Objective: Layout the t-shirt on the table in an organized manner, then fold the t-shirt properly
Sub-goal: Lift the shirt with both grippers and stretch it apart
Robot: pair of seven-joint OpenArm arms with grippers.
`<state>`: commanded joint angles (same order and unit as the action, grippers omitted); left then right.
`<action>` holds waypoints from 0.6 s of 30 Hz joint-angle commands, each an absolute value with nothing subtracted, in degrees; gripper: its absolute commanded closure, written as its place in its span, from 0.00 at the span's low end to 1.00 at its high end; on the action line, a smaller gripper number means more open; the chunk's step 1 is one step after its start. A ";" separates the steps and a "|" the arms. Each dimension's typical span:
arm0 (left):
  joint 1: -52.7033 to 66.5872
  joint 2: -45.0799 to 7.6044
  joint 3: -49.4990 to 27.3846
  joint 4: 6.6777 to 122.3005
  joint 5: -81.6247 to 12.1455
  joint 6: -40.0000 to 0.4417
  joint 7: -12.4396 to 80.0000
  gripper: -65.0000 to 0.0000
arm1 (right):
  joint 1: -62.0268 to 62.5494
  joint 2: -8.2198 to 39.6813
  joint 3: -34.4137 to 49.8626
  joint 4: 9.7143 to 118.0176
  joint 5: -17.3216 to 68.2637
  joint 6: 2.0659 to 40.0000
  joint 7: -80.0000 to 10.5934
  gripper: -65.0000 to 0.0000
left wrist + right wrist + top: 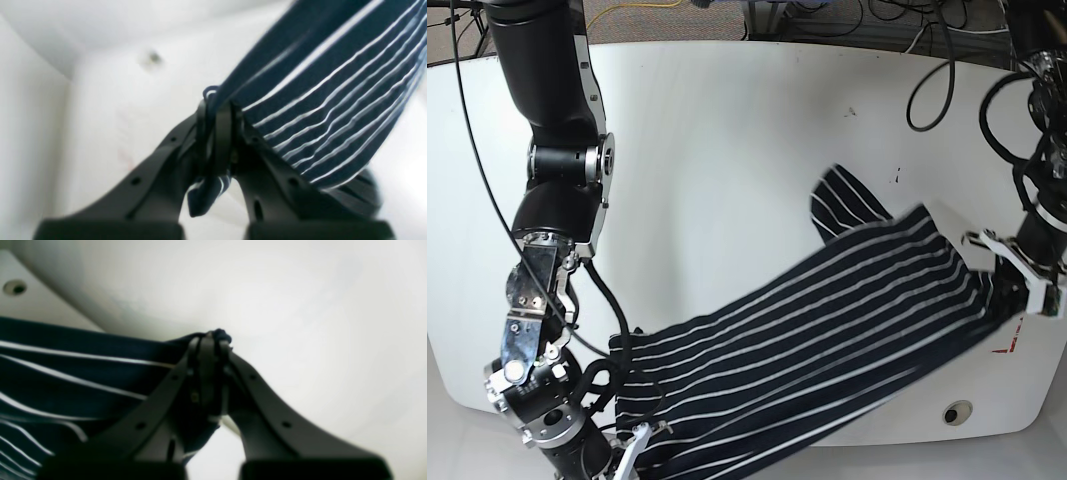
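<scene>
Two grip points, one garment: the soft dark navy t-shirt with thin white stripes (827, 330) is stretched as a sagging band between both arms, over the near half of the big white smooth tabletop (727, 150). Looks lifted along most of its span; can't tell how much of the middle touches the surface.

- One loose part, sleeve or shoulder by the look of it, flops out from the band's upper edge toward the tabletop's centre (842, 205).
- Left gripper (217, 140): clenched on a bunched edge of the shirt, a fabric tail hanging out below the black fingers (223, 133). It sits at the band's high end, near the tabletop's near edge, just above the red tape mark (1005, 350) and the round metal grommet hole (956, 412).
- Right gripper (208, 373): also clamped on a wad of the fabric, a dark nub poking past the fingertips. It holds the low end, at the tabletop's near corner on the opposite side.

Why held this way, my read: opposite ends pinched so tension pulls the body flat and the stripes run straight before set-down. Layout step, folding not started.

Risk: thin pinches could slip under tension, and the loose part may land creased.
</scene>
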<state>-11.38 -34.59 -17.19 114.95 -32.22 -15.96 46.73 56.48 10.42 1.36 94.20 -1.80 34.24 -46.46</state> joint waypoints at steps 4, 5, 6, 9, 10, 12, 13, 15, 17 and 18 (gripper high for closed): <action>-22.46 -36.62 -17.19 114.86 -32.31 -16.31 52.88 1.00 | 60.88 10.68 1.36 94.37 -1.80 34.24 -49.01 1.00; -25.27 -36.79 -17.19 114.86 -32.31 -17.01 54.37 1.00 | 62.02 11.30 1.36 94.37 -1.80 34.24 -49.80 1.00; -27.03 -36.79 -17.19 114.86 -32.31 -17.80 55.43 1.00 | 62.73 11.65 1.36 94.37 -1.80 34.24 -50.24 1.00; -33.10 -36.62 -17.19 114.86 -32.31 -21.05 60.62 1.00 | 64.57 12.62 1.45 94.46 -1.80 34.24 -51.82 1.00; -34.51 -36.53 -17.19 114.86 -32.31 -21.85 62.46 1.00 | 64.75 12.70 1.45 94.90 -1.80 34.24 -52.26 1.00; -36.79 -36.35 -17.19 114.86 -32.31 -23.52 66.77 1.00 | 64.66 13.14 1.71 96.57 -1.80 34.24 -53.49 1.00; -37.05 -36.35 -17.19 114.86 -32.31 -23.87 67.74 1.00 | 64.57 13.49 1.71 97.10 -1.80 34.24 -53.93 1.00; -36.88 -35.12 -17.19 114.86 -32.40 -25.45 69.58 1.00 | 62.46 14.37 1.71 99.12 -1.80 34.33 -55.08 1.00; -36.00 -33.36 -17.27 114.95 -32.40 -26.86 69.85 1.00 | 59.74 14.81 1.71 100.88 -1.80 34.33 -55.34 1.00; -34.15 -33.01 -17.27 114.95 -32.31 -27.74 70.20 1.00 | 57.71 14.81 1.80 102.37 -1.80 34.33 -55.43 1.00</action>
<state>-34.15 -33.01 -17.27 114.95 -32.31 -27.74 70.20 57.71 14.81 1.80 102.37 -1.80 34.33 -55.43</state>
